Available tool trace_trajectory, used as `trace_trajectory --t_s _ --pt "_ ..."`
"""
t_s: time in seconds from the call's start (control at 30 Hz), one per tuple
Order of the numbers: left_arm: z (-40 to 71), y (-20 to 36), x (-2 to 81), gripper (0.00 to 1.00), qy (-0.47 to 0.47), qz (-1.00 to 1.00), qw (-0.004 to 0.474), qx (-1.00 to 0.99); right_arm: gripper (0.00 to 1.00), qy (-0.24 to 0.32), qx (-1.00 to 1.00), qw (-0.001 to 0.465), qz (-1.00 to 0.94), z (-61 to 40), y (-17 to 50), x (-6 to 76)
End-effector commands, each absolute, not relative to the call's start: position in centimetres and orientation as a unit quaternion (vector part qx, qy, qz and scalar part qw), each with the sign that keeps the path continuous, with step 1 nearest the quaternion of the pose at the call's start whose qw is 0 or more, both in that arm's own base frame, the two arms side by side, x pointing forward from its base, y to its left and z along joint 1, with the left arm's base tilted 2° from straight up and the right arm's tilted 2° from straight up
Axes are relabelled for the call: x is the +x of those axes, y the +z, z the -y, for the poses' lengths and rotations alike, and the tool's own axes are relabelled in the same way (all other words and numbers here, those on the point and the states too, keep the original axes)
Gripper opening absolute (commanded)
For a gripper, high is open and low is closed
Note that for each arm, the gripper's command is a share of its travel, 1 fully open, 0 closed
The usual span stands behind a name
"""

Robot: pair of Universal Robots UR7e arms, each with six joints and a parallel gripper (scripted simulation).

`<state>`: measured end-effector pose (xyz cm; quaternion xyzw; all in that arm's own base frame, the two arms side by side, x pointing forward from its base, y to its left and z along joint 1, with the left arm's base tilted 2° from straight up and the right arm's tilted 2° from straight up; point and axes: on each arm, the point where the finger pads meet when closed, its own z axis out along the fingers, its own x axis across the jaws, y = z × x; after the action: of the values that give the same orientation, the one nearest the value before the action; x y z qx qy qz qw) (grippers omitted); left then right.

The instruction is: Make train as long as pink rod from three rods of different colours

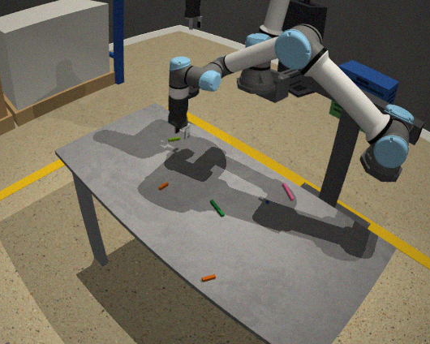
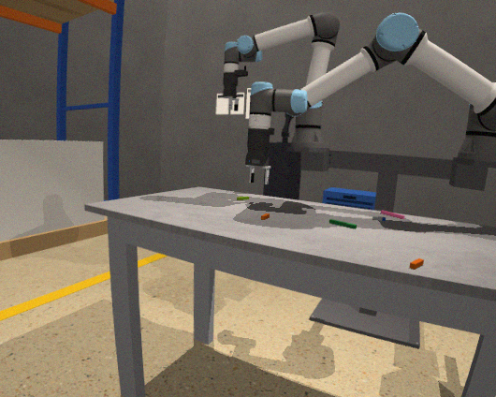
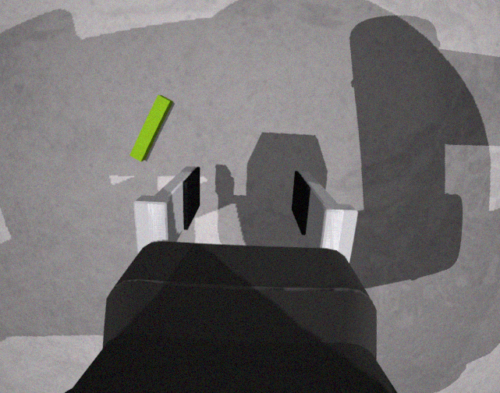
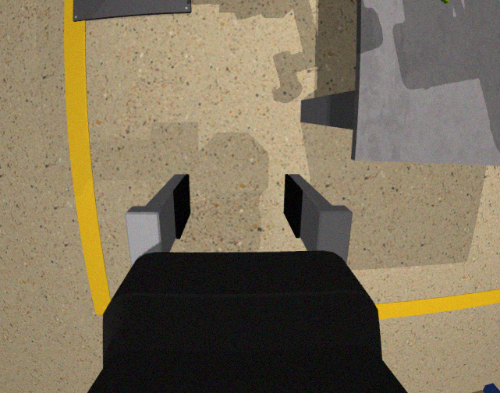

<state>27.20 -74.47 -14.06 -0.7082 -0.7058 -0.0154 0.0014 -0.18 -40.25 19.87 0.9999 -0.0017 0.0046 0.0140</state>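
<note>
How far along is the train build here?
Seemingly done: the grey rod and blue rod look lined up end to end.
In hand: nothing; the left gripper is open near the lime rod.
Left: adding that lime rod, lying apart, to match pink's length.

You have a workshop or warehouse bay here, which of the two unclear; speckled floor with yellow lines painted on it; plain dark walls; blue rack upright at your storage side, orange beam above; big pale box on a wooden pallet; blue case beyond the grey worktable.
</note>
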Motion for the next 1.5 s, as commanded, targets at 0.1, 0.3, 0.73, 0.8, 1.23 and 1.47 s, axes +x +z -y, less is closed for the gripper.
trace_trajectory --t_s 0.1,0.3,0.73,0.8,1.23,1.47 --pt "77.6 -14.0 26.4 1.00 -0.015 0.643 0.003 -0.766 1.00 0.005 1.000 0.015 0.002 40.3 19.9 -0.2" --pt "78.9 -14.1 25.9 1.00 -0.014 0.608 0.004 -0.794 1.00 0.005 1.000 0.015 0.002 40.3 19.9 -0.2" --pt "81.3 -14.3 24.8 1.00 -0.014 0.535 0.005 -0.845 1.00 0.005 1.000 0.015 0.002 40.3 19.9 -0.2" --pt "81.3 -14.3 24.8 1.00 -0.014 0.535 0.005 -0.845 1.00 0.005 1.000 0.015 0.002 40.3 19.9 -0.2" --pt "81.7 -14.3 24.6 1.00 -0.014 0.520 0.006 -0.854 1.00 0.005 1.000 0.015 0.002 40.3 19.9 -0.2" --pt "81.7 -14.3 24.6 0.54 -0.014 0.520 0.006 -0.854 1.00 0.005 1.000 0.015 0.002 40.3 19.9 -0.2"
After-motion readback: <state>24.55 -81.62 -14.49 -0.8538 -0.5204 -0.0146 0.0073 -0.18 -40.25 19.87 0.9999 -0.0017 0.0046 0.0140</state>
